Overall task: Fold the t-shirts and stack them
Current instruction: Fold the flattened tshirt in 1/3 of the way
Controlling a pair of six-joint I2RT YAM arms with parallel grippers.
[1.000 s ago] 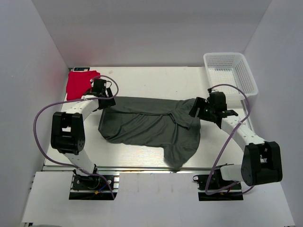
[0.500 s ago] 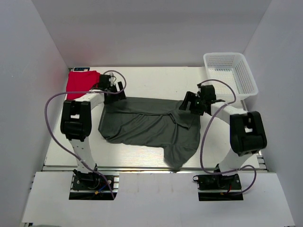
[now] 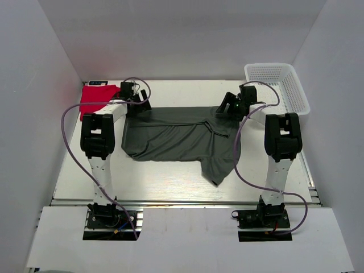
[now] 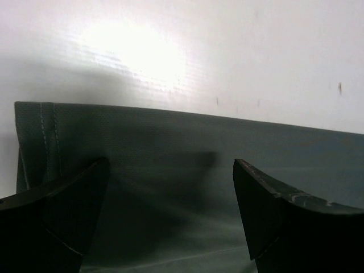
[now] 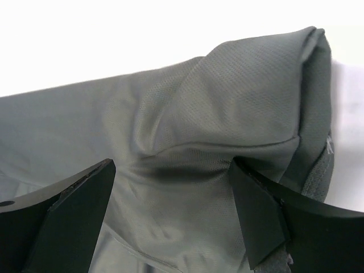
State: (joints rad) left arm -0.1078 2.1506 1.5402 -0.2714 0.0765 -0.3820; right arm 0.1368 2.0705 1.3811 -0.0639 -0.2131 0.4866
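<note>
Both arms have swung out long toward the far side, and the dark grey-green t-shirt (image 3: pixel 176 139) has slid back with them, its far edge now pulled nearly straight. The left gripper (image 3: pixel 136 103) and right gripper (image 3: pixel 227 108) sit over the far corners, jaws spread wide, cloth lying between the fingers, nothing pinched. The red t-shirt (image 3: pixel 94 98) lies far-left. My advice: flatten that bunched right corner first, then pinch both corners evenly before folding.
</note>
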